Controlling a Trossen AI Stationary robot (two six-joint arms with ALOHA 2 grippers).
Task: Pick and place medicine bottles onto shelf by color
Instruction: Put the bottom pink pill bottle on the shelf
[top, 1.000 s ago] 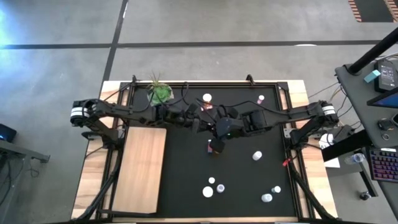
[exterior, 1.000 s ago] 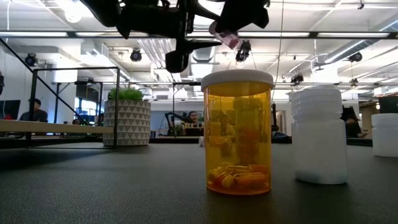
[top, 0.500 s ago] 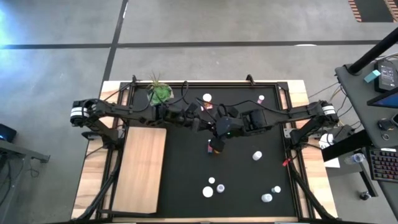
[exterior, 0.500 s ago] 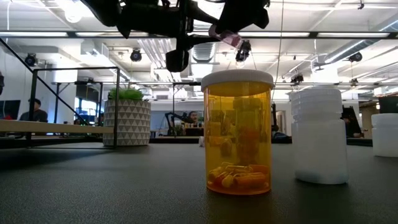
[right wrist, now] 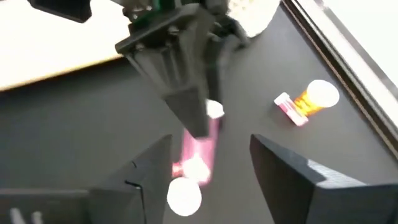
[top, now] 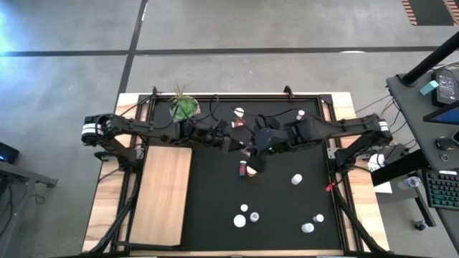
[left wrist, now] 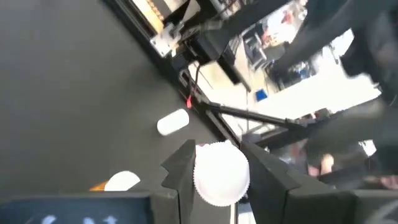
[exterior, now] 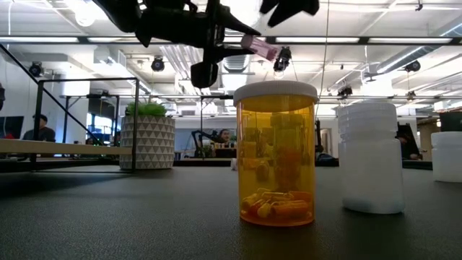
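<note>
Right gripper [top: 257,159] withdrawn, orange bottle [exterior: 277,154] foreground

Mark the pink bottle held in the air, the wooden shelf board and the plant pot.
pink bottle [exterior: 258,47], low view, on its tilted body.
shelf board [top: 163,193], high view, middle of its bare wood.
plant pot [exterior: 147,143], low view, on its patterned wall.

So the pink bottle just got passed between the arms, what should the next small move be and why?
Probably carry the pink bottle toward the shelf. The left pincer is shut on it by the cap end, the right pincer stands open and clear of it, and the shelf lies bare on the left arm's side.
</note>
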